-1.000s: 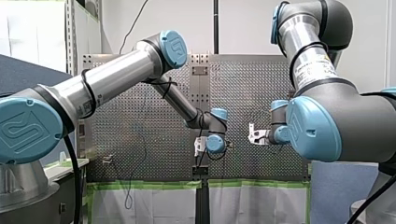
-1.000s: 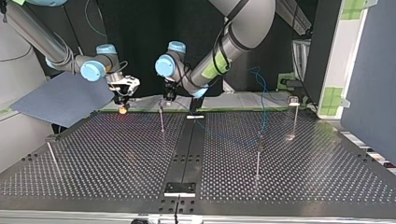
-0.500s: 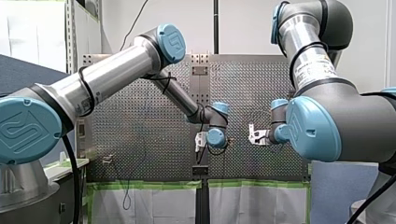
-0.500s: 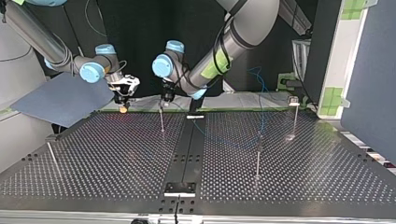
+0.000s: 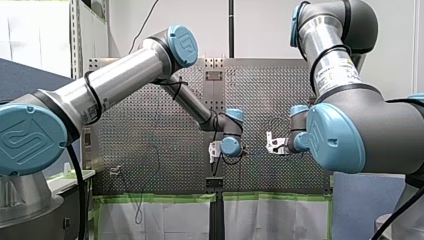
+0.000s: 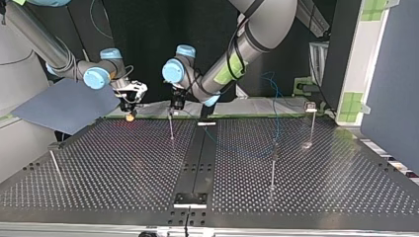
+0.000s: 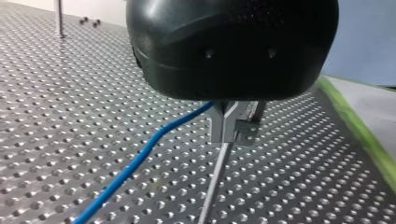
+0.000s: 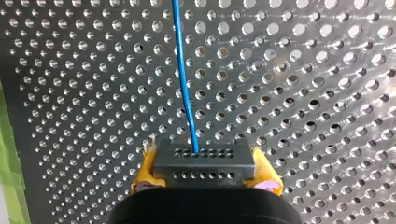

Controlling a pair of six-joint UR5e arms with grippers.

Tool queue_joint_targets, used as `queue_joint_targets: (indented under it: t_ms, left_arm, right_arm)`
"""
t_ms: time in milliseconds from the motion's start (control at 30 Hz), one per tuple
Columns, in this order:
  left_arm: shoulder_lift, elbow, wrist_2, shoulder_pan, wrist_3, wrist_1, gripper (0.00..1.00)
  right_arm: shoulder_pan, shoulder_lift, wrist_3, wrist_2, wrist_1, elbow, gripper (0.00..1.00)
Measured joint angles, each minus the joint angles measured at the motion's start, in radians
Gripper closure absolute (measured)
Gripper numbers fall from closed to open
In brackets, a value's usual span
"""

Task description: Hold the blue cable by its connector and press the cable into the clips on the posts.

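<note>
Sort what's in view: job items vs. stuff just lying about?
Job:
- blue cable
- connector, gripped by my right end effector
- clip on the post under my left end effector
- other posts

Lying about:
- blue-grey sheet, top view's left
- green tape

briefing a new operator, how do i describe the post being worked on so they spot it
In the top view, find the dark centre strip of the perforated table. Just left of it, near the far edge, stands a thin post. It alone has my left claw right over its tip; the other posts stand alone.
</note>
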Motion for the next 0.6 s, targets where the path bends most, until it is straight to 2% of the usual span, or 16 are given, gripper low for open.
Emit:
queue_joint_targets:
  t_ms: [333,600]
  left_arm:
    - [-0.007,0.000,0.006,0.005,-0.031,0.030,1.00]
    - [-0.021,0.000,0.011,0.009,-0.036,0.037,1.00]
  right_arm:
    - [0.000,0.000,-0.002,-0.001,-0.002,-0.002,1.00]
    - [0.001,0.000,-0.002,-0.001,-0.008,-0.003,1.00]
